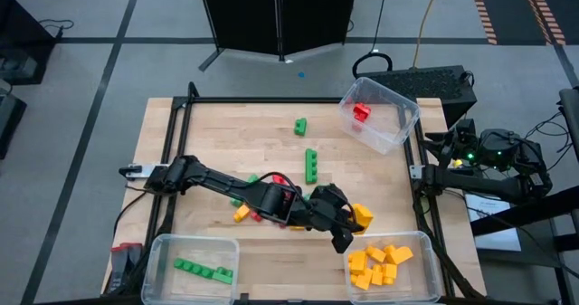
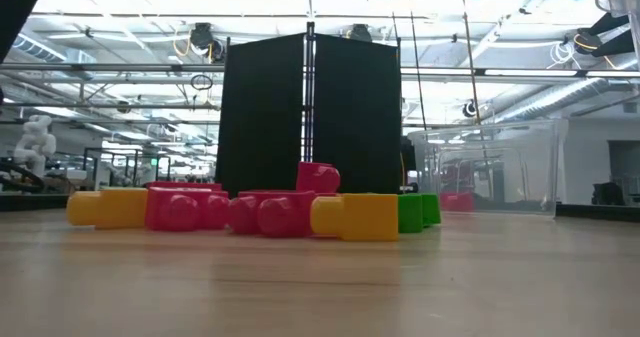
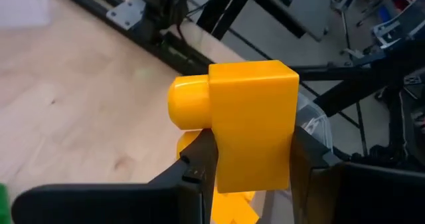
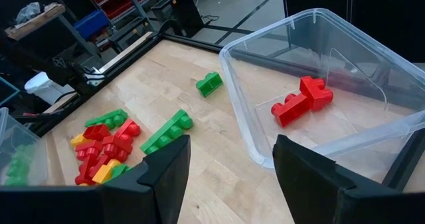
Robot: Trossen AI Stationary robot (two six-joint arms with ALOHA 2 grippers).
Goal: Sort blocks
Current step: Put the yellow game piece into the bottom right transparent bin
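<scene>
Near the yellow bin (image 1: 432,251), the outstretched left arm's fingers (image 3: 192,167) clamp 1 yellow block (image 3: 249,121); right fingers (image 4: 166,167) gape.

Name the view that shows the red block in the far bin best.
Right wrist view: the red block lies close and unobstructed inside the bin. The high view shows it small; the low view shows only a reddish blur through the bin wall; the left wrist view misses it.

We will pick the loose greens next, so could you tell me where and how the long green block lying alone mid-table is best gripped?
Grip the long green block across its two long flat sides at mid-length, coming straight down from above. It lies flat with bare wood all round, and its narrow width should fit between open jaws, probably best the right gripper, whose jaws are open.
</scene>
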